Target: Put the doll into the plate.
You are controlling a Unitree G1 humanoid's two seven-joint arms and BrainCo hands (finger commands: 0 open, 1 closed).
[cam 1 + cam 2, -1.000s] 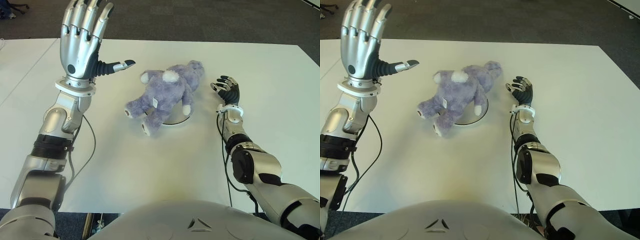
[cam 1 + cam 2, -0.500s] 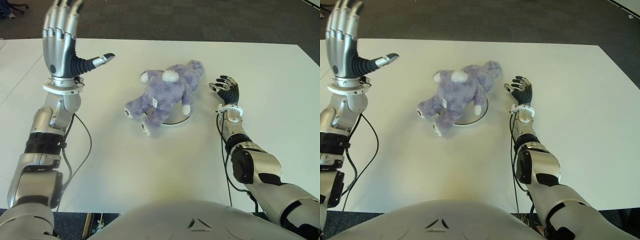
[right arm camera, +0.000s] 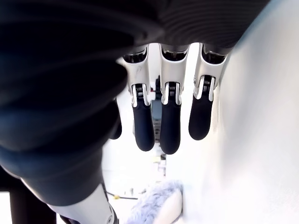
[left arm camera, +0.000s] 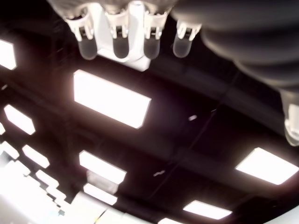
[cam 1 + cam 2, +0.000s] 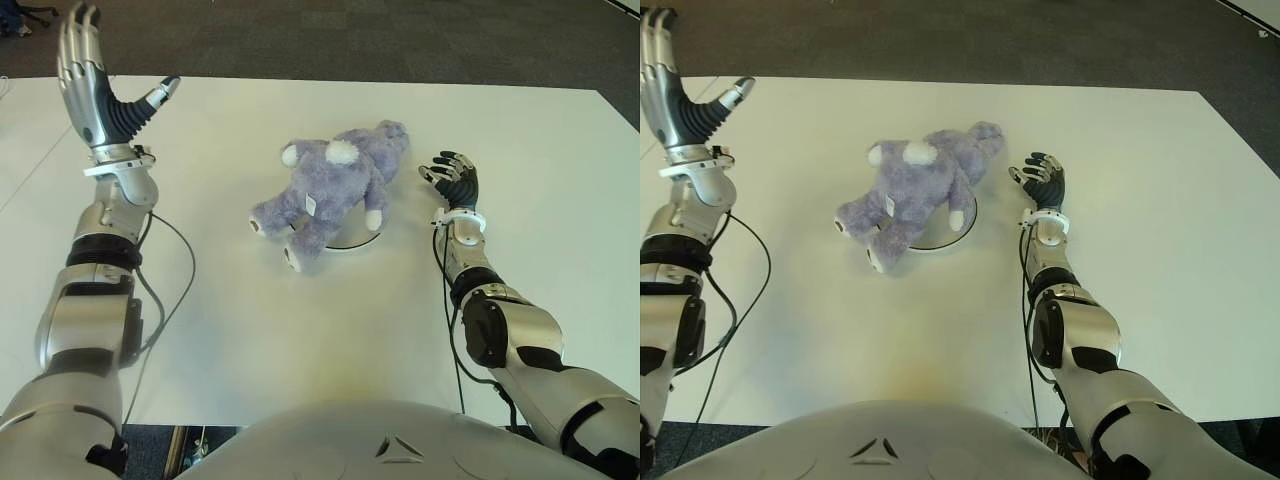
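Table point(image 5: 300, 340): a white top is spreading out in front of the robot, bare on its near part.
Plate point(image 5: 352, 240): a white plate is sitting mid-table; only its near-right rim is showing from under the toy.
Doll point(image 5: 330, 185): a purple plush bear is lying across the plate, covering most of it, with its legs hanging past the rim onto the table. No one is holding it.
Doll's axis: the long axis is running diagonally, feet pointing near-left and head pointing far-right.
Writing: a small white tag point(image 5: 311, 205) is showing on the doll's body; nothing on it is readable.
Right hand point(image 5: 454, 180): it is showing just right of the doll, apart from it, fingers loosely extended and holding nothing; its wrist view is showing the fingers straight with purple fur beyond them.
Left hand point(image 5: 95, 85): it is raised at the far-left, well apart from the doll, fingers straight up, thumb spread, empty.
Change: the left hand is drawing back to the left and farther from the doll than a second ago; doll, plate and right hand are staying put.
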